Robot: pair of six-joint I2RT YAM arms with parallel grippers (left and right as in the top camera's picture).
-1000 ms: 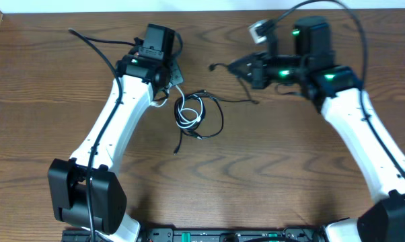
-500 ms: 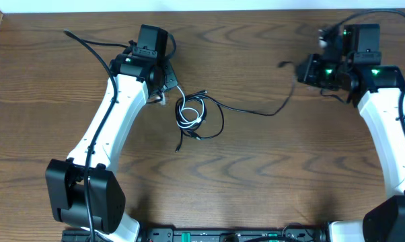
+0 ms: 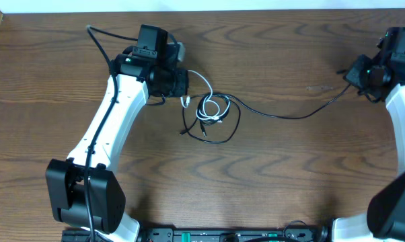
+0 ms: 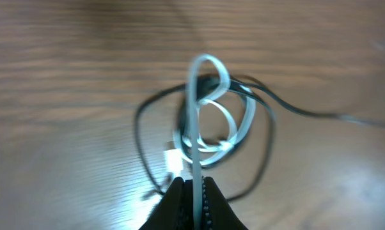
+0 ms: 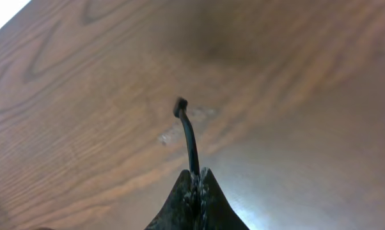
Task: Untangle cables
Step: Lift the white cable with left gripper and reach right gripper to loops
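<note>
Wood table point(image 3: 290, 175) carries tangle point(image 3: 212, 115) left of centre | left gripper point(image 4: 194, 183), the nearer, pinches white cable point(image 4: 192, 128) just beside it | black cable point(image 3: 283, 116) runs rightward from tangle to right gripper point(image 5: 195, 174), clamped on its end.

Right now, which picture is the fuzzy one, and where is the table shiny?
Left wrist view: fuzzy all over, the white cable smeared, with glare on the table at lower left. Right wrist view: the black cable is sharp, with a pale sheen at lower right. Overhead view: crisp and evenly lit.
</note>
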